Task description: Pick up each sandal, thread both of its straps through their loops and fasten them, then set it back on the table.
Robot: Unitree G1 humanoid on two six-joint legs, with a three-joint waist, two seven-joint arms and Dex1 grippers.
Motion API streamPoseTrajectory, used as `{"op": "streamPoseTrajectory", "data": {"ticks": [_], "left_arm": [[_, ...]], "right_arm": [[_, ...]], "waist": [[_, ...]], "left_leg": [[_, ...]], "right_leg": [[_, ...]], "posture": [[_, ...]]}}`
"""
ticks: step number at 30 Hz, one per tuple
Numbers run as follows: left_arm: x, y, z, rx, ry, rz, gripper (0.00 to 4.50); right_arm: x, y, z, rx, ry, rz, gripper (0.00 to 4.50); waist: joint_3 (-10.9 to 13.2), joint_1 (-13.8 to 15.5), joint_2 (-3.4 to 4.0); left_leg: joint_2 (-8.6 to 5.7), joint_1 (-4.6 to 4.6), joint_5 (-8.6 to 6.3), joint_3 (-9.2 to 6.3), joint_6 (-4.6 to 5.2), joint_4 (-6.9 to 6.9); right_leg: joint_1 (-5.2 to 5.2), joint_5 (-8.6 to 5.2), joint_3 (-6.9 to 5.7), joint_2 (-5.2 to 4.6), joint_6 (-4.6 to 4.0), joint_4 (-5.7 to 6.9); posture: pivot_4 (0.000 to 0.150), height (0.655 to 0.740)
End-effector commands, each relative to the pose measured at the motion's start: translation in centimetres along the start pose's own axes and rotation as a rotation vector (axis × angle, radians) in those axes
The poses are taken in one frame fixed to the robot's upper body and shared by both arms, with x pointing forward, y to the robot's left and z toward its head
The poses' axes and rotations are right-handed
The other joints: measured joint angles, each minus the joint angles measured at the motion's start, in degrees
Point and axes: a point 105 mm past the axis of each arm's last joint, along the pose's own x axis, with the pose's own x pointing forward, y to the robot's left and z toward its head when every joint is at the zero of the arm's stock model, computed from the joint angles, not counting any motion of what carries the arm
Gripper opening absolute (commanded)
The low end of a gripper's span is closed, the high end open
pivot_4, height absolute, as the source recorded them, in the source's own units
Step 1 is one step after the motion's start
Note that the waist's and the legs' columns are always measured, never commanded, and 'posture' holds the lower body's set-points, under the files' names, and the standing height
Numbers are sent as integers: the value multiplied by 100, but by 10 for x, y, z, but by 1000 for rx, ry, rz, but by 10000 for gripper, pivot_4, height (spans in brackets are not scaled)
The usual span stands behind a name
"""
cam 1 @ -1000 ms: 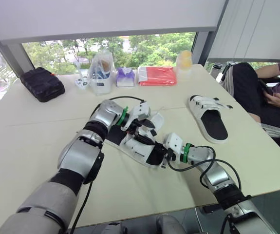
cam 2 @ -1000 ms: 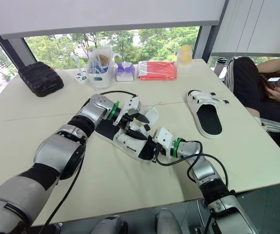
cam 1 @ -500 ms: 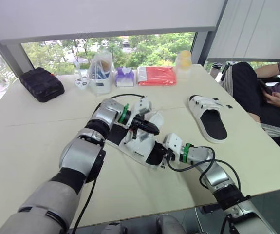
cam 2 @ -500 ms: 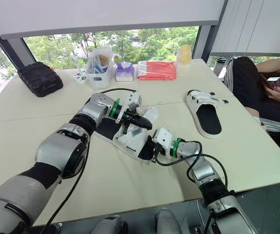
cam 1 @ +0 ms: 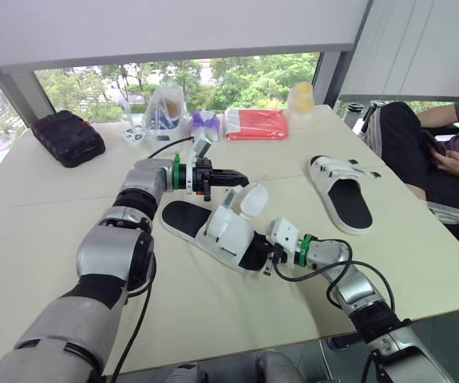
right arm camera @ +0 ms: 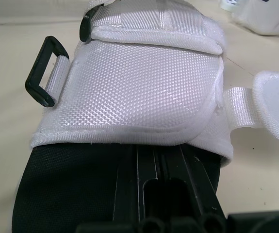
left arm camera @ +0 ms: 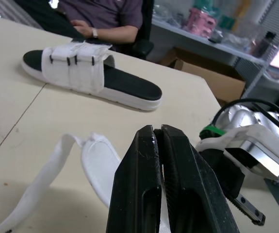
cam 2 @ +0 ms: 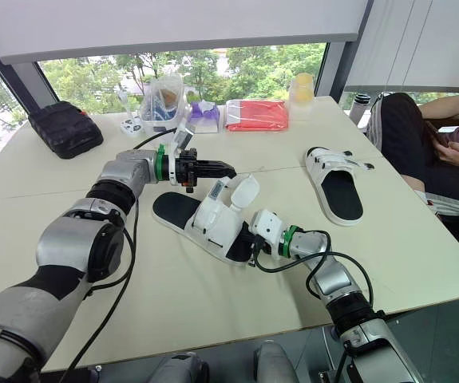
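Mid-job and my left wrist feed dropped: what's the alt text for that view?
The left gripper, shut with nothing between its fingers, points over a loose white strap. Beyond it the other sandal lies on the table with both straps unfastened, and a seated person is behind.

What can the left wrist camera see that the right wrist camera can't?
Left wrist camera: the far sandal with both straps unfastened, a seated person behind it, and the left gripper, jaws shut. Right wrist camera: a close look at the near sandal's white upper, its black loop with nothing threaded through it, and the black footbed. Both: the near sandal's loose strap and the pale table.
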Motion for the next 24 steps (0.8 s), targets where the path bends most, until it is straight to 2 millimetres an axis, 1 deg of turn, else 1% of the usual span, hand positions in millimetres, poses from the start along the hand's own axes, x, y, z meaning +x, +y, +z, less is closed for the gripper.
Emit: {"op": "streamPoseTrajectory", "data": {"ticks": [1,9,14,20,24], "left_arm": [[3,4,10,21,-69,42,1844],[5,15,4,-79,-135,136,1844],[4,21,-9,-125,-132,198,1844],[10,23,-31,-140,-61,231,1844],[9,26,-58,-111,63,284,1844]], "right_arm": [[0,20,-34,58,131,59,0],[1,25,-34,65,128,58,0],[0,27,-34,68,129,56,0],[-1,29,-36,72,132,55,0],[0,28,-35,72,131,55,0]], "waist": [[0,4,0],[0,4,0],[0,8,0],[-1,11,1],[-2,7,2]], "left_leg": [[0,0,0,0,0,0],[0,1,0,0,0,0],[-2,0,0,0,0,0],[-2,0,0,0,-1,0],[-3,1,0,1,-1,0]], "right_leg": [[0,0,0,0,0,0],[0,0,0,0,0,1],[0,0,0,-2,0,1],[0,1,0,-2,-1,2],[0,1,0,-2,-1,1]], "posture": [[1500,7400],[1500,7400],[1500,7400],[1500,7400],[1500,7400]]}}
